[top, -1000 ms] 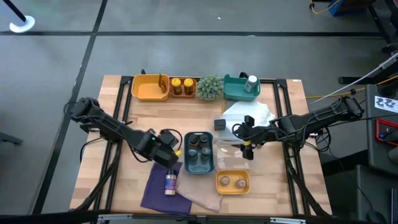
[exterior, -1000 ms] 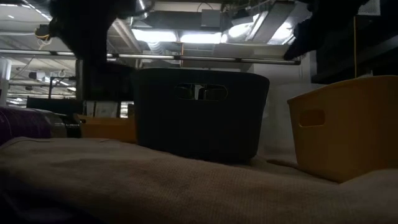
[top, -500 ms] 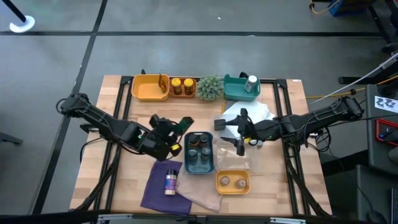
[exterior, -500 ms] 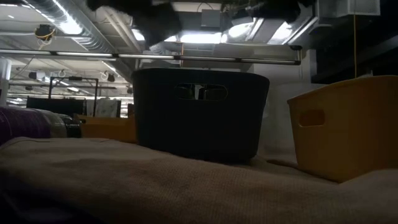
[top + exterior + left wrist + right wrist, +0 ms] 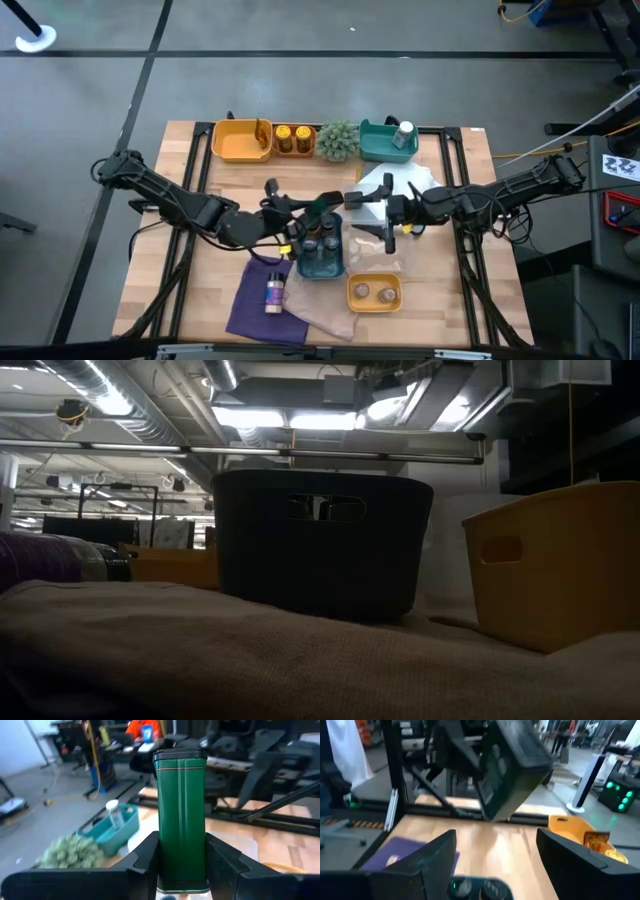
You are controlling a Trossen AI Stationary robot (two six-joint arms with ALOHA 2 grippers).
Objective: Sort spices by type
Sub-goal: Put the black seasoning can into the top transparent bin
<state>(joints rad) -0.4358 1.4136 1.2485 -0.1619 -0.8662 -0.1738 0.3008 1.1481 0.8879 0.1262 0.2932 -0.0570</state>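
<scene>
Left hand (image 5: 182,865): you grip the green tin (image 5: 181,815), long way pointing at the right hand.
Right hand (image 5: 495,865): open, empty, facing that tin.

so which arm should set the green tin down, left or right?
Right. The left gripper already clamps the tall green rectangular metal tin between its fingers, above the teal plastic tray of dark-lidded jars. The right gripper is open and empty beside it, so a handover is being set up.
</scene>
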